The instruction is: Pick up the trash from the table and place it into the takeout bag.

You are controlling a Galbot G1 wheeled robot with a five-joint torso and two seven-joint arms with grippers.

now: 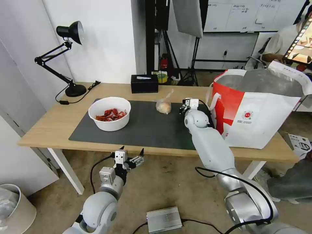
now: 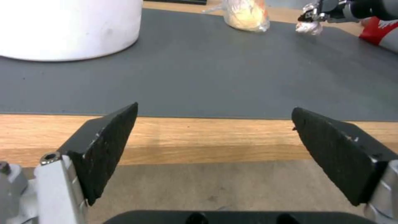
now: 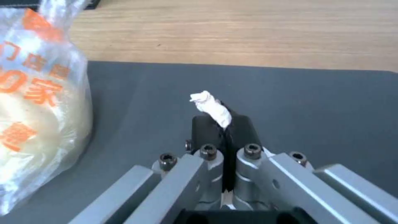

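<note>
Trash remains beside the large white-and-red foil-lined takeout bag (image 1: pixel 260 110): the right gripper (image 3: pixel 224 124), jaws pinched on crumpled white tissue (image 3: pixel 211 107), sits just left of it; farther left lie the knotted clear bag (image 1: pixel 164 104) and white crayfish-shell bowl (image 1: pixel 110 113); the left gripper (image 2: pixel 213 137) gapes wide, empty, in front of the table (image 1: pixel 48 126).

Right tool (image 3: pixel 226 124) tight on crumpled tissue (image 3: pixel 213 109) beside knotted bag (image 3: pixel 39 102)

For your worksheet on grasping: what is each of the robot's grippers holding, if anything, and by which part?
The right gripper pinches the crumpled white tissue by one end; the rest sticks out past its fingers. The left gripper is open, holding nothing.
</note>
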